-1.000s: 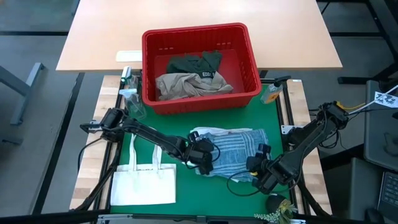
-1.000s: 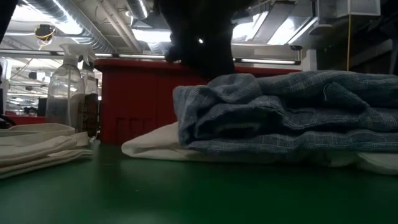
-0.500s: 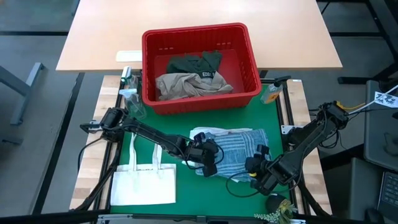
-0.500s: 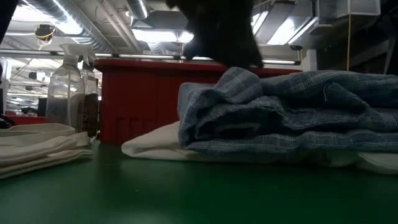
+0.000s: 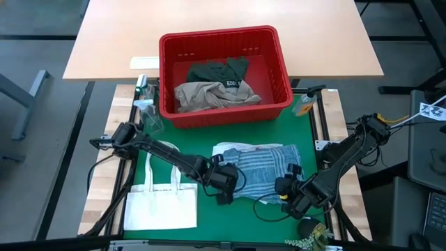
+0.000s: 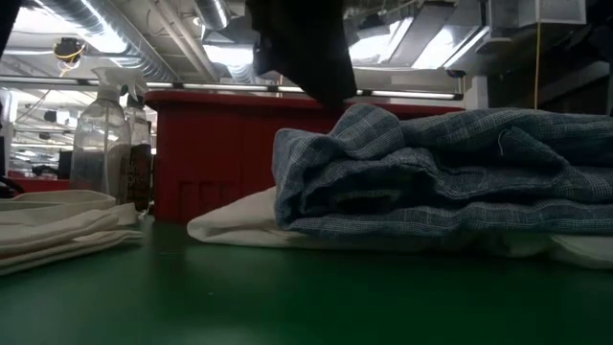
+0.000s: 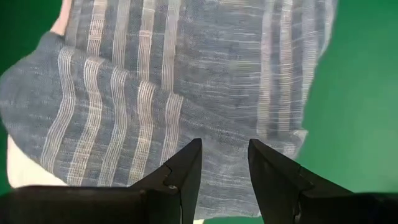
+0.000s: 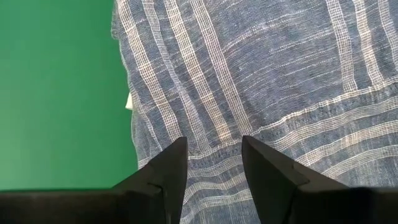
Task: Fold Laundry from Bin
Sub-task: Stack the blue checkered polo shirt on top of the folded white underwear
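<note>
The blue-and-white striped garment is flanked by the left pincer and right pincer, both parted and empty; its loose fold could be dragged open by an uneven pinch.

Workshop with a tan table behind the green mat

Grey floor runs on both sides. Overhead, silver ducts and bright ceiling lights run far across the room; grey furniture stands at right.
</note>
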`<state>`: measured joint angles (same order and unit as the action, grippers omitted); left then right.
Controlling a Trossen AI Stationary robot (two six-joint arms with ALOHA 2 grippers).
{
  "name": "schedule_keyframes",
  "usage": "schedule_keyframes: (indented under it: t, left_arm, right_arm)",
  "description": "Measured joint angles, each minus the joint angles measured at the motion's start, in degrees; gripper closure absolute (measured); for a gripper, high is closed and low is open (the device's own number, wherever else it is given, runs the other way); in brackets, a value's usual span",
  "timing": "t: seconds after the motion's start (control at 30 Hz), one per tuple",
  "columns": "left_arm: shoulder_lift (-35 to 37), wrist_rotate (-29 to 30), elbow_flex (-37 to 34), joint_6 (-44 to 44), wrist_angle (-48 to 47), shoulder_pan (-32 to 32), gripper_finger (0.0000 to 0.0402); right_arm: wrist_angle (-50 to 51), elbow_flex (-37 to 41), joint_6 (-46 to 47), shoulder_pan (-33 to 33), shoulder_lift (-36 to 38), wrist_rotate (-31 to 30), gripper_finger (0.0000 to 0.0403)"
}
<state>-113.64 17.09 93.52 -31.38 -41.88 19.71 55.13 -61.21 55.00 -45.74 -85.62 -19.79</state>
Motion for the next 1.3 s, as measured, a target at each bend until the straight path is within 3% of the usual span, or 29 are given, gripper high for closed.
schedule_keyframes:
  t: [0.17,0.4,0.97,1.3]
  left_arm:
    - [-1.1,4.9,-2.9,-1.5,5.5,1.5,0.0276]
    - [-5.6,5.0,-4.3,-1.5,13.6,2.2,0.0276]
    - [-9.2,6.2,-4.4,-1.0,14.3,1.5,0.0276]
    - [-11.3,6.4,-4.4,-1.0,15.4,1.2,0.0276]
  right_arm:
    - [0.1,0.2,-0.8,-0.1,0.0,0.9,0.0249]
    - [-4.6,4.8,-1.0,-0.1,-0.5,4.3,0.0249]
    - [-19.4,18.9,-0.9,0.0,-0.5,5.4,0.0249]
    - [-21.9,20.4,-0.9,-0.1,-0.6,4.3,0.0249]
